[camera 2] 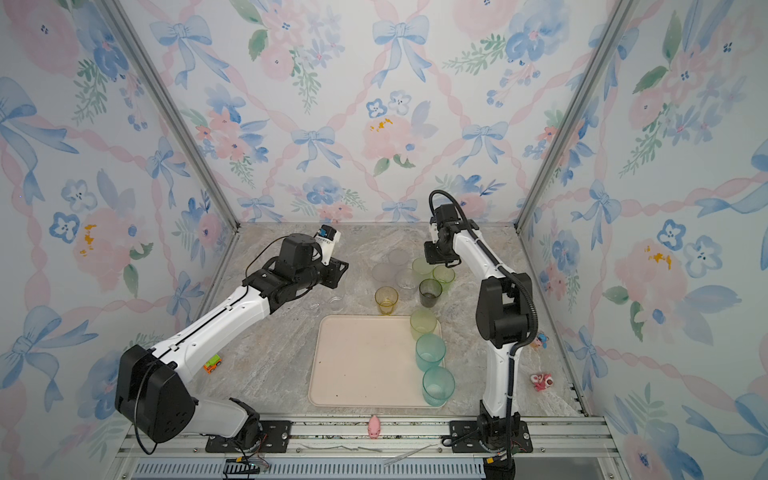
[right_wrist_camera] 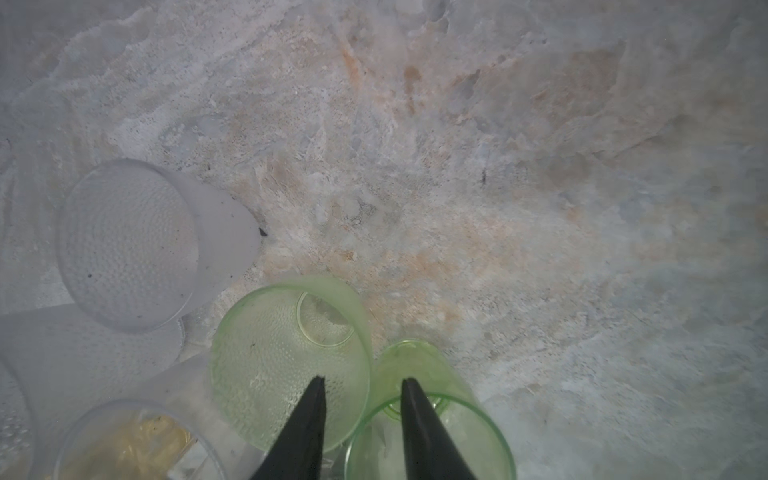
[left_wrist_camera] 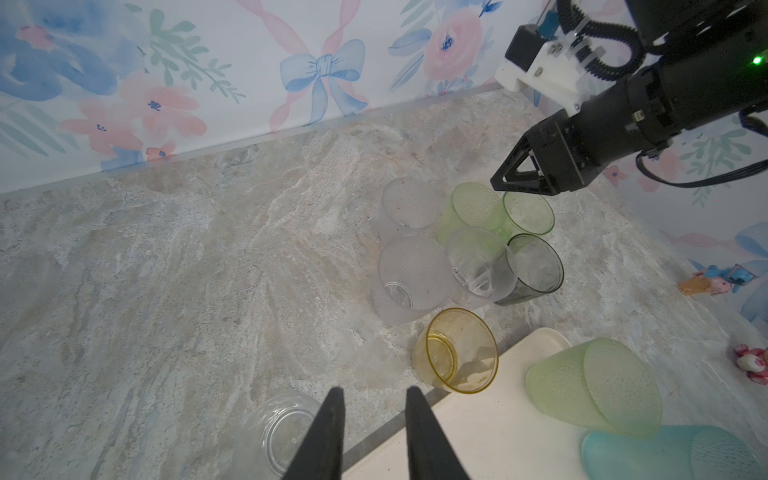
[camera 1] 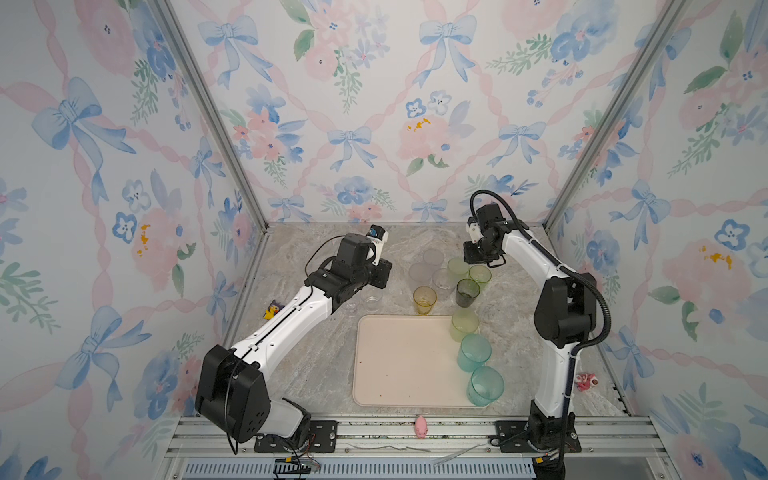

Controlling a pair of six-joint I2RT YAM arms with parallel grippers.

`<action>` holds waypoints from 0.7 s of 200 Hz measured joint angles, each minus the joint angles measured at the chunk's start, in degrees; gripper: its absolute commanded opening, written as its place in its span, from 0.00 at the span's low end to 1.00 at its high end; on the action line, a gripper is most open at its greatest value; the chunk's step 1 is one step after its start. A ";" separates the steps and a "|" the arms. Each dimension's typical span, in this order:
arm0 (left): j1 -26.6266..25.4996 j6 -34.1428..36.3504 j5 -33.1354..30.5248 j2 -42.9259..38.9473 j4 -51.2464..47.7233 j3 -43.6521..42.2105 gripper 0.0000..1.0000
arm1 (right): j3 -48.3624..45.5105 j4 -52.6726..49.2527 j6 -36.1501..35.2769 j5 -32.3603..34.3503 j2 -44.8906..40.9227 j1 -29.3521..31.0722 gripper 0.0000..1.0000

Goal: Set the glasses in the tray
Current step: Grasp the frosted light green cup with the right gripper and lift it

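We stretch our left arm (camera 1: 291,320) from its base at the front edge of the desk (camera 1: 316,374) diagonally toward the desk's middle, elbow low and wrist bent, so the left gripper (left_wrist_camera: 374,392) points forward and down. Its two black fingers (left_wrist_camera: 326,432) stand apart with a clear gap. Our right arm (camera 1: 557,307) rises steeply from its base at the front edge, folds at the elbow and reaches toward the back edge. The wrist is turned down, so the right gripper (right_wrist_camera: 363,379) points almost straight down at the desk, its fingers parted by a similar gap.
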 measured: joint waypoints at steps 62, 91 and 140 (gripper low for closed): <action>0.52 0.02 0.48 0.00 0.04 -0.11 0.28 | 4.98 -2.29 -1.46 -0.13 3.45 0.26 0.33; 1.07 0.02 0.63 0.00 0.04 -0.63 0.28 | 6.71 -3.50 -1.86 -0.15 5.75 0.50 0.31; 1.92 0.02 0.63 -0.02 0.04 -1.01 0.28 | 9.97 -5.31 -2.51 -0.35 8.57 0.81 0.25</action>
